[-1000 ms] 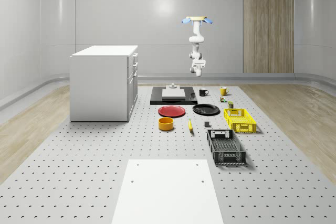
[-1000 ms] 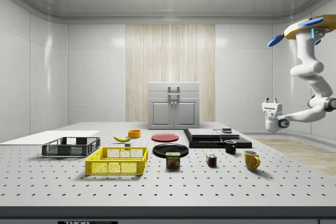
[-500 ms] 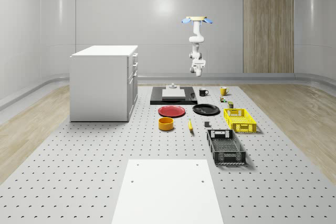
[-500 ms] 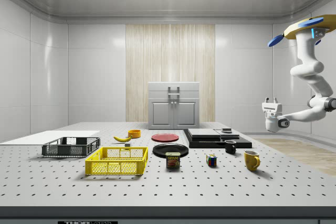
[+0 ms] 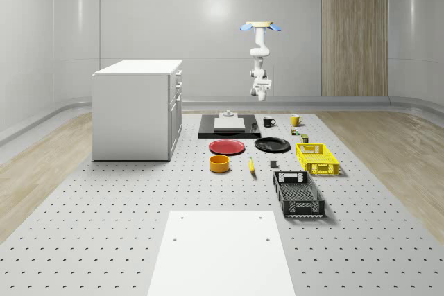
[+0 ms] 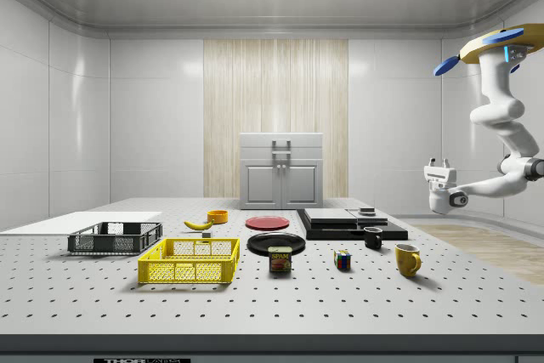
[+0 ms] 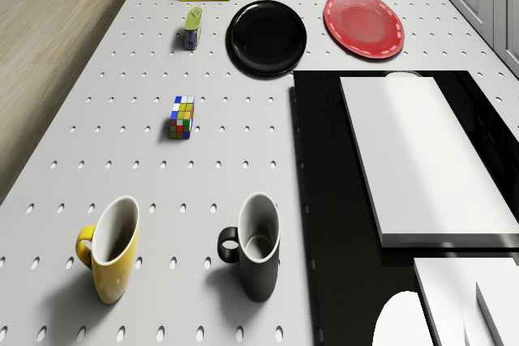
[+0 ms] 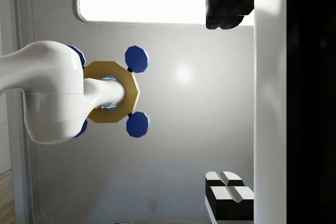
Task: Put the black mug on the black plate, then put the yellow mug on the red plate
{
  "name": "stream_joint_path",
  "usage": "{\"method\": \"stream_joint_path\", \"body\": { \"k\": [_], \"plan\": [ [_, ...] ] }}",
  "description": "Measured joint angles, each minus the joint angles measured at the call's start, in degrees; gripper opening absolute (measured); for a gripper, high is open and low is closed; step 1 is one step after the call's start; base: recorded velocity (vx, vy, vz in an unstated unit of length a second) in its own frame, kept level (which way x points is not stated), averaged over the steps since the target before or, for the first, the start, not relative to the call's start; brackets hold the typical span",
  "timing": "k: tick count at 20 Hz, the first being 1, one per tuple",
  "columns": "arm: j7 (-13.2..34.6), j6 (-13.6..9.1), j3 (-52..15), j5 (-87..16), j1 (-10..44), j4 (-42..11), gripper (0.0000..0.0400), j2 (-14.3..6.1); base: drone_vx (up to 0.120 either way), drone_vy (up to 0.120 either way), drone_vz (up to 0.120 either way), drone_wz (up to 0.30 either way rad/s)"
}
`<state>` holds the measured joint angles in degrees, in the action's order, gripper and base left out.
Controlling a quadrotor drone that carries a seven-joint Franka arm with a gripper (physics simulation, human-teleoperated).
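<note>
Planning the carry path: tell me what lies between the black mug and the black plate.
Bare perforated table in the drone view between black mug and black plate.

Two mugs stand on the table: one black mug [image 7: 258, 256] and one yellow mug [image 7: 111, 248]. Two plates: one black plate [image 7: 267, 37], one red plate [image 7: 363, 24]. Two crates: one yellow crate [image 5: 317, 158], one black crate [image 5: 297, 194]. One yellow bowl [image 5: 219, 163], one banana [image 6: 198, 224], one puzzle cube [image 7: 182, 117], one tin [image 6: 280, 259], one white cabinet [image 5: 137, 109].
</note>
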<state>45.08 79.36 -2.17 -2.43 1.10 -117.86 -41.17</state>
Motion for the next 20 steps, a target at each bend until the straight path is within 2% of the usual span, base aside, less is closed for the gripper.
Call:
{"method": "stream_joint_path", "body": {
  "k": [7,13,16,20],
  "plan": [
    [0.8,0.4,-4.2,-5.9,1.3,-0.7,0.0400,-0.3,0.114,0.000,0.000,0.000],
    [2.9,1.1,-14.3,-20.4,4.5,-3.8,0.0400,-1.2,0.120,0.000,0.000,0.000],
    [5.2,1.8,-23.2,-33.6,7.7,-8.8,0.0400,-2.3,0.120,0.000,-0.027,0.000],
    [11.4,2.4,-37.7,-57.9,14.3,-21.5,0.0400,-5.1,0.120,0.000,-0.120,0.000]
  ]
}}
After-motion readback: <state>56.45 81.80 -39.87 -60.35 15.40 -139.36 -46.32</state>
